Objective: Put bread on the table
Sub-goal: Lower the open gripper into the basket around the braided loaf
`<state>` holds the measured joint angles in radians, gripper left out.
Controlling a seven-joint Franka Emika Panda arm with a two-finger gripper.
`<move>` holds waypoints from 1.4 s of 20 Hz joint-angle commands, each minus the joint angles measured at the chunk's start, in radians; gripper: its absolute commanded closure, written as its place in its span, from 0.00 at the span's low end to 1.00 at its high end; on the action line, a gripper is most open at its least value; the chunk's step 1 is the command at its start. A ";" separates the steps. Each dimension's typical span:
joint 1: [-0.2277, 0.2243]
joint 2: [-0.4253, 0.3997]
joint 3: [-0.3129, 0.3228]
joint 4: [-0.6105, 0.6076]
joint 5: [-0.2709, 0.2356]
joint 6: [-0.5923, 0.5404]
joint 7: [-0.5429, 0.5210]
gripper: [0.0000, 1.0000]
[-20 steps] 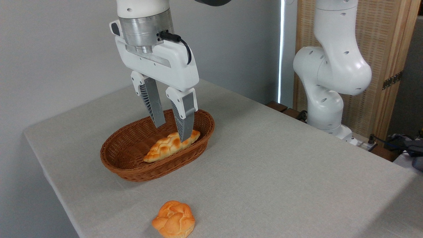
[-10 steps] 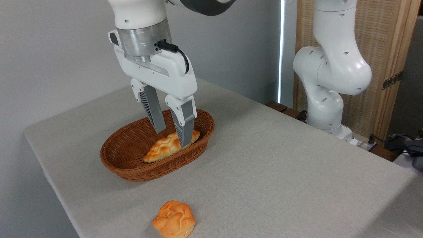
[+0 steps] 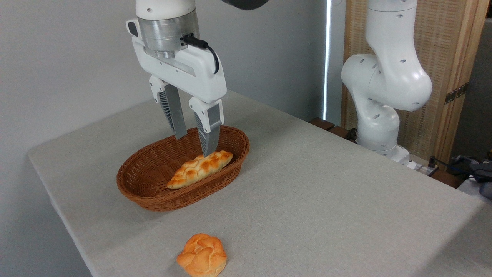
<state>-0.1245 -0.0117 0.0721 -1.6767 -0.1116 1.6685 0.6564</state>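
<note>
The braided golden bread point(image 3: 200, 168) lies lengthwise in the oval brown wicker basket point(image 3: 153, 192). Above it hangs the hand point(image 3: 194, 144), its ribbed grey fingers spread and empty. The surface point(image 3: 326, 200) wears light grey-beige cloth; a round orange bun point(image 3: 201, 259) sits near its front edge. Grey walls stand behind.

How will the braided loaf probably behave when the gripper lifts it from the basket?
The loaf is long with pointed ends, so a grip near one end would likely let it tilt or swing. Its glossy, bumpy plaits may give the fingers uneven contact, so it could slip. It leans on the basket wall, so it may drag on the wicker at first.
</note>
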 commanded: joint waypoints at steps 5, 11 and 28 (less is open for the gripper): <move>-0.151 -0.198 0.006 -0.426 -0.026 0.279 -0.018 0.00; -0.227 -0.217 0.006 -0.549 -0.026 0.390 -0.026 0.00; -0.268 -0.182 0.006 -0.667 -0.013 0.620 -0.020 0.00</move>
<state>-0.3755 -0.1958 0.0688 -2.3249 -0.1256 2.2304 0.6457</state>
